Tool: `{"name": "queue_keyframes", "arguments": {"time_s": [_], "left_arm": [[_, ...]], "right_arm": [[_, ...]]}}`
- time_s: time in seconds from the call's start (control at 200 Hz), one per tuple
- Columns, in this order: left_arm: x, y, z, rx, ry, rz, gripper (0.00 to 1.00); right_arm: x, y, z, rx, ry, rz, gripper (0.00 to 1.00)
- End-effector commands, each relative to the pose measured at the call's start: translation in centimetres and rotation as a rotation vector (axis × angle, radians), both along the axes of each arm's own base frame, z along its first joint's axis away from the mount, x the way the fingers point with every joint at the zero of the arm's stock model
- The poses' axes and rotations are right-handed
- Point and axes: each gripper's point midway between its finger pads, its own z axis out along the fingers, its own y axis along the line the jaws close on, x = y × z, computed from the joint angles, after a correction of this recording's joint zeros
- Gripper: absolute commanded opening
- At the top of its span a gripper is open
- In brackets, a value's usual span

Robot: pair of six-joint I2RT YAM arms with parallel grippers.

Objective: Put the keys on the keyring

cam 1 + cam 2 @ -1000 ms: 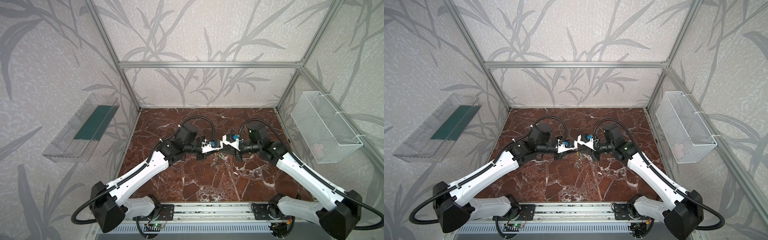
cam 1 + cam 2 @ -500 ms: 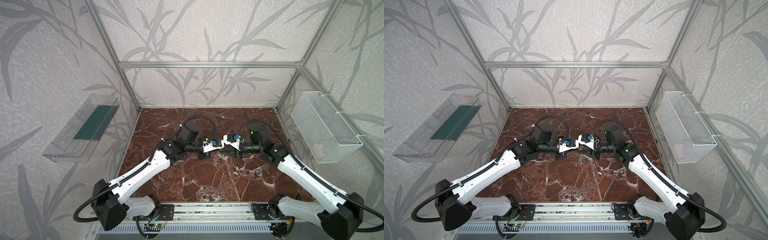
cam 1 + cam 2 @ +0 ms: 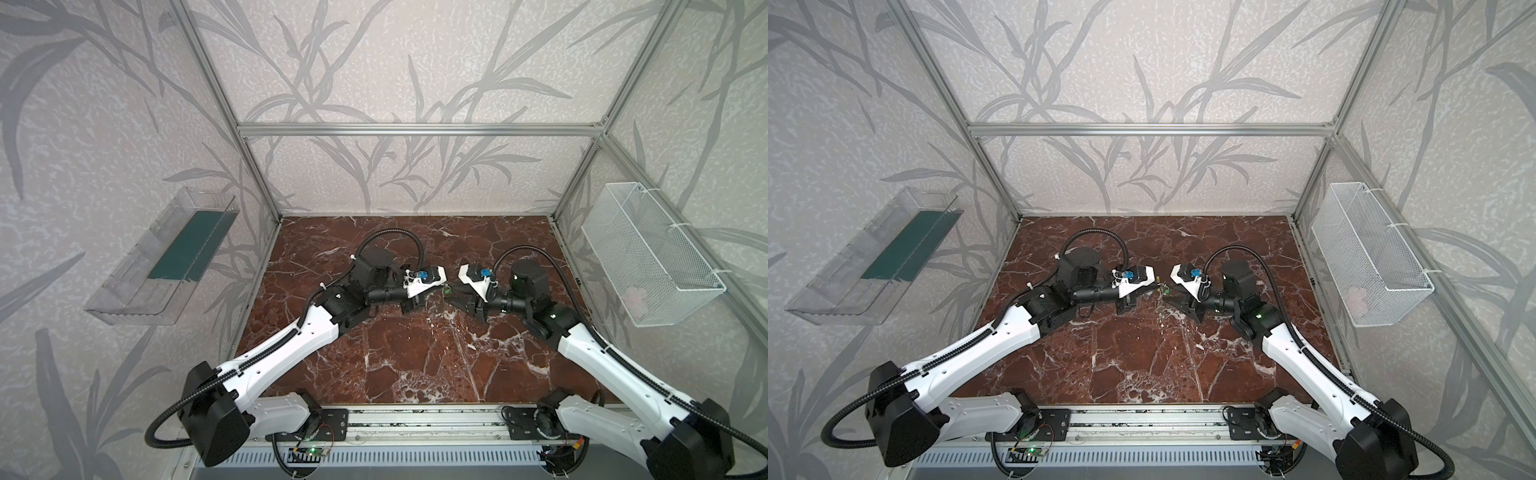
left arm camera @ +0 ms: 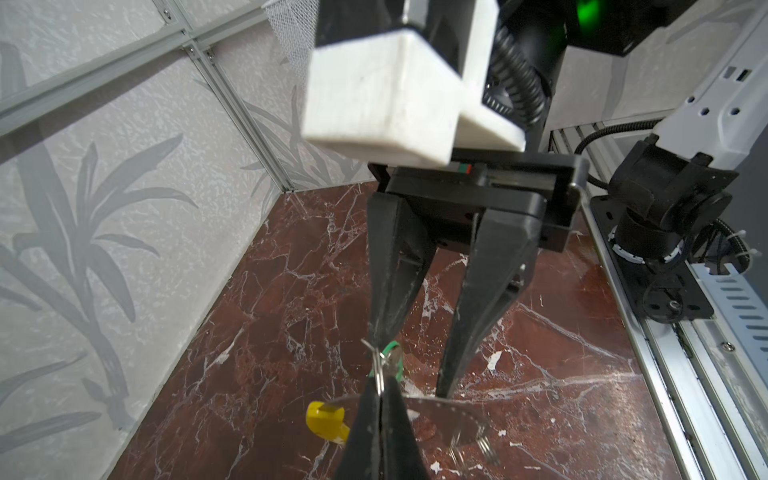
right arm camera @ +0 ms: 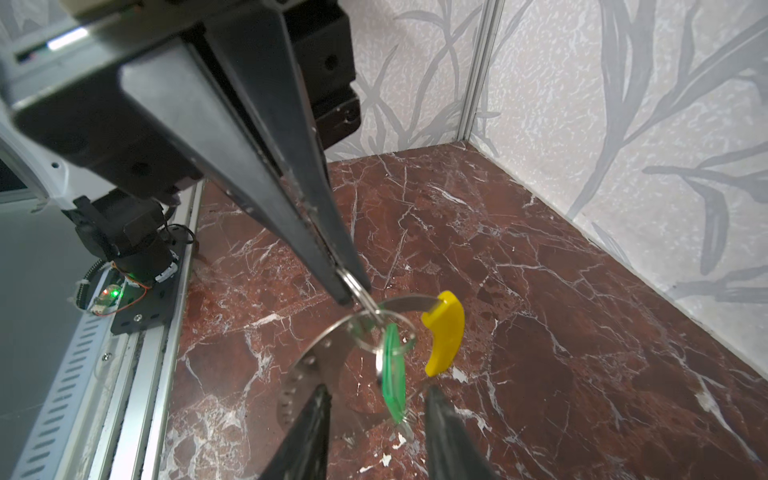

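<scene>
One translucent green key's small silver ring tight in tapered left tool (image 5: 352, 291); right tool (image 5: 375, 395) agape.

Hiding part of the keyring (image 4: 432, 402) and its yellow sleeve (image 4: 326, 422) behind the left gripper (image 4: 380, 390); shrinking both, and the key (image 3: 445, 291), to specks too small to trace in both top views; cutting the right gripper (image 5: 376, 388) fingers off at the right wrist view's edge.

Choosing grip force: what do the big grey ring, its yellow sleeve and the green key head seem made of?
Large thin grey ring: likely metal, dull sheen, small punched holes. Yellow curved sleeve: probably plastic, smooth, opaque. Green oblong key head: seemingly glossy plastic, light showing through.
</scene>
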Motion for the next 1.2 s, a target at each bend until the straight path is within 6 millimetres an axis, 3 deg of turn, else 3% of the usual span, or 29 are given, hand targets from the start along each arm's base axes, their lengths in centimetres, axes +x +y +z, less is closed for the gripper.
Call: {"name": "queue_keyframes", "arguments": {"time_s": [0.0,0.305,0.595,0.755,0.835,0.93,1.09,1.2], "left_arm": [[-0.5,0.0,2.2,-0.083,-0.038,-0.017,0.00],[-0.4,-0.1,2.8,-0.124,-0.058,-0.009,0.00],[-0.6,-0.3,3.7,-0.206,-0.068,-0.022,0.00],[-0.6,-0.5,3.8,-0.246,-0.059,-0.030,0.00],[-0.7,-0.6,3.5,-0.263,-0.046,-0.039,0.00],[-0.7,-0.6,3.2,-0.266,-0.030,-0.047,0.00],[-0.7,-0.3,3.2,-0.277,0.013,-0.076,0.00],[-1.0,-0.3,3.2,-0.272,0.032,-0.101,0.00]], "right_arm": [[0.3,0.6,1.5,0.049,-0.027,0.020,0.29],[-0.1,0.8,1.0,0.019,-0.036,0.060,0.00],[-1.2,1.1,-0.8,-0.058,-0.023,0.159,0.00],[-1.0,1.3,-0.8,-0.102,-0.054,0.195,0.00],[-0.5,1.1,-0.5,-0.123,-0.081,0.176,0.18],[0.1,0.0,-0.2,-0.139,-0.144,0.117,0.32],[0.5,-2.9,1.9,-0.050,-0.238,0.032,0.39],[-0.1,-3.4,3.4,-0.015,-0.284,0.036,0.40]]}}
